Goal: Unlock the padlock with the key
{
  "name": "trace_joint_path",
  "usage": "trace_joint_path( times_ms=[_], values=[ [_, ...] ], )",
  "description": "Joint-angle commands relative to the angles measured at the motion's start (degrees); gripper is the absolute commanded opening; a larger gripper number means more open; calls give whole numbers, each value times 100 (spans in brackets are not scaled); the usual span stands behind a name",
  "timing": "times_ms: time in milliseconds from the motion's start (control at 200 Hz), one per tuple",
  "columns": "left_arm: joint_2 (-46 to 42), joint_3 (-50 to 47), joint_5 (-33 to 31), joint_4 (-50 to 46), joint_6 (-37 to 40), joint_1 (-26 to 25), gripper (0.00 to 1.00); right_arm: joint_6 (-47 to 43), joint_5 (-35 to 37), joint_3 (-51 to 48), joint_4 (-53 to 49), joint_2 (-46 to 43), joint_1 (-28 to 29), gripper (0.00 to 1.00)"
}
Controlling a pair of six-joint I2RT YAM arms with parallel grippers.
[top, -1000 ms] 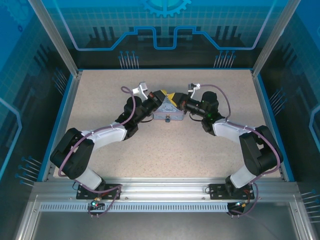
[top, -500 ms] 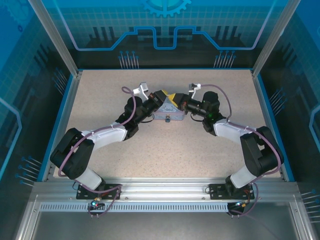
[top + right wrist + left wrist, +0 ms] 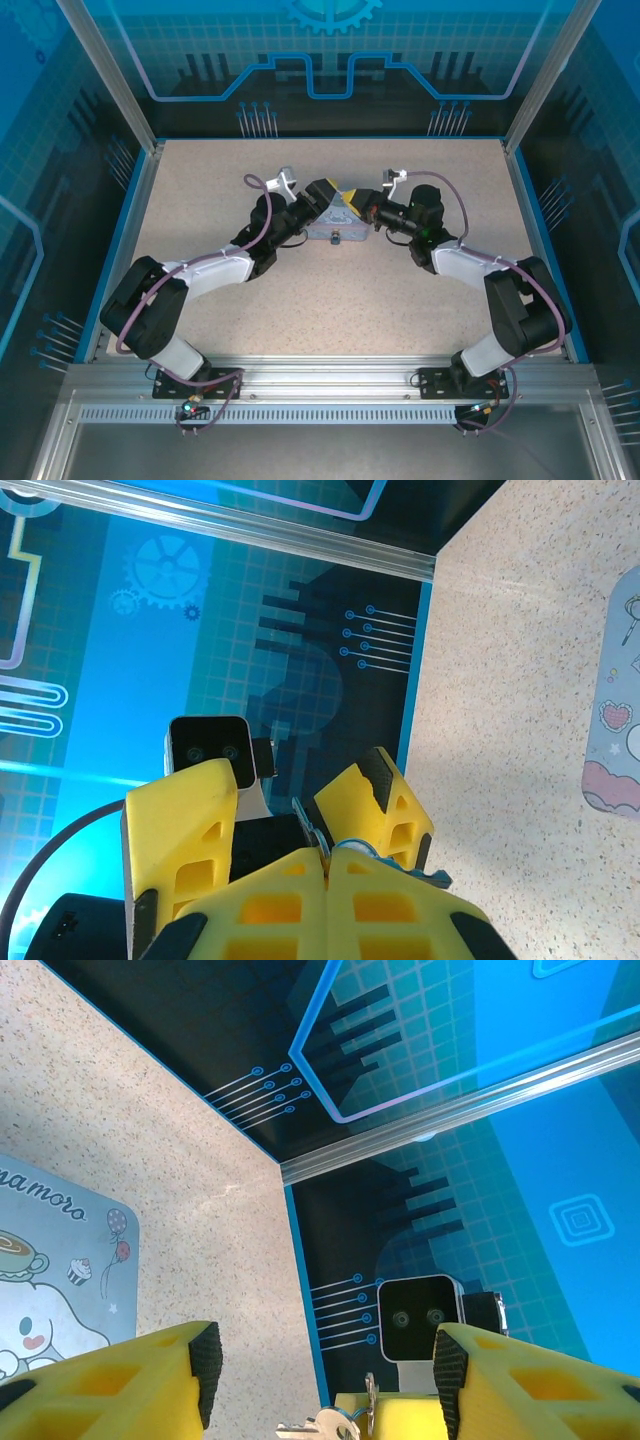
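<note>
1. The left gripper [image 3: 328,1360] stands open, its yellow fingers well apart, with nothing gripped between the pads.
2. The right gripper [image 3: 327,865] is closed, its pads pressed together. A thin sliver of silvery metal, the key [image 3: 311,832], pokes out from between the tips.
3. In the left wrist view the key sits low between the left gripper's open fingers, clear of both, and seems to hang on a small ring [image 3: 345,1422].
4. Both grippers meet near the middle of the table [image 3: 200,180], above the far edge of the pale blue tin [image 3: 60,1250].
5. The padlock [image 3: 335,238] is likely the small dark speck on the tin's near wall. It is too small to be sure.
6. The key looks light, stiff and slick. It would twist easily in the pads, so it is best gripped flat across its head, with the blade left free and pointing out.
7. The padlock looks small, hard and light, and would probably swing on its shackle when pushed. It is best held by the flat sides of its body, with the keyhole left uncovered.
</note>
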Motion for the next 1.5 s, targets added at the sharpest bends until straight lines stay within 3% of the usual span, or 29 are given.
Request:
trace_joint_path(
  times_ms=[0, 285, 540, 670, 825, 950, 1020, 1090, 1496],
  values=[
    [-54, 162, -49, 45, -29, -11, 59, -129, -148, 1, -3, -152, -33, 0],
    [138, 294, -7, 187, -150, -59, 39, -175, -215, 57, -73, -100, 26, 0],
    [198, 339, -12, 214, -156, -110, 29, -155, -226, 109, -56, -32, 72, 0],
    [225, 352, -4, 242, -161, -120, 19, -139, -240, 126, -47, 10, 98, 0],
    [247, 367, 15, 257, -174, -126, 0, -125, -239, 125, -57, 20, 109, 0],
    [239, 348, -3, 254, -175, -121, 0, -117, -221, 135, -113, 2, 103, 0],
    [216, 333, -3, 242, -162, -121, 0, -119, -184, 126, -109, -11, 94, 18],
    [186, 308, -12, 235, -153, -124, 0, -119, -172, 139, -100, -29, 77, 26],
    [146, 269, -3, 206, -140, -122, 0, -60, -108, 167, -54, -47, -23, 25]
  ],
)
